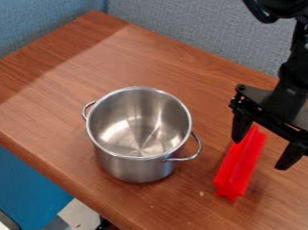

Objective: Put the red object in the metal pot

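Wooden table bears metal pot; inside bare

No writing, label, brand mark or number can be read anywhere in the view. The black gripper carries no legible marking, nor does the red object below it, nor the metal pot off to its left (its steel shows only reflections).
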Tool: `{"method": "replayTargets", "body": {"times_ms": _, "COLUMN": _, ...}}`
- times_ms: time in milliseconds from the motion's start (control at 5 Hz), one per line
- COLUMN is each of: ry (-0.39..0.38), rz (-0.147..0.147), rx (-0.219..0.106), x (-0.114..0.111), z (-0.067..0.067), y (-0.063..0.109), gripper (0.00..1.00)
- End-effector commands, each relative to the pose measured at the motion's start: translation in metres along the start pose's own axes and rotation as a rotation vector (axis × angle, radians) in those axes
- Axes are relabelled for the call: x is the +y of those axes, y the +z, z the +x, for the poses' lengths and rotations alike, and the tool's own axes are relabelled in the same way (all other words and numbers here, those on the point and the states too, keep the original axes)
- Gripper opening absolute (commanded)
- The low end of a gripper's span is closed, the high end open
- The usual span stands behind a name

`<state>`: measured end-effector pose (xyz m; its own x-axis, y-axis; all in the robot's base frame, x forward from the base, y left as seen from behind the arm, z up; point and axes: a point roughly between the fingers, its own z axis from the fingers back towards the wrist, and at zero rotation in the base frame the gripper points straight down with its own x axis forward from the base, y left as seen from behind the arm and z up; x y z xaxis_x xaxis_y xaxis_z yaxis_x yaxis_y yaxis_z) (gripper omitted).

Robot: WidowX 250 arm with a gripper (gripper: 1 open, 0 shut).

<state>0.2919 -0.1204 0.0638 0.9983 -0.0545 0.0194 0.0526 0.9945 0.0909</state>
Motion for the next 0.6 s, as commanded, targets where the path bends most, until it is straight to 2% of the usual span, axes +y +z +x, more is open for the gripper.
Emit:
{"method": "replayTargets", "body": {"times_ms": 0, "ry": 0.030, "rz": -0.007, "rx": -0.023, "x": 0.0047, "z": 0.0024, "y": 0.0037, "gripper": 1.00}}
{"method": "replayTargets", "body": {"times_ms": 400, "ry": 0.047, "rz": -0.014, "rx": -0.030, "x": 0.0054, "z": 0.0016, "y": -0.0001, "gripper": 1.00}}
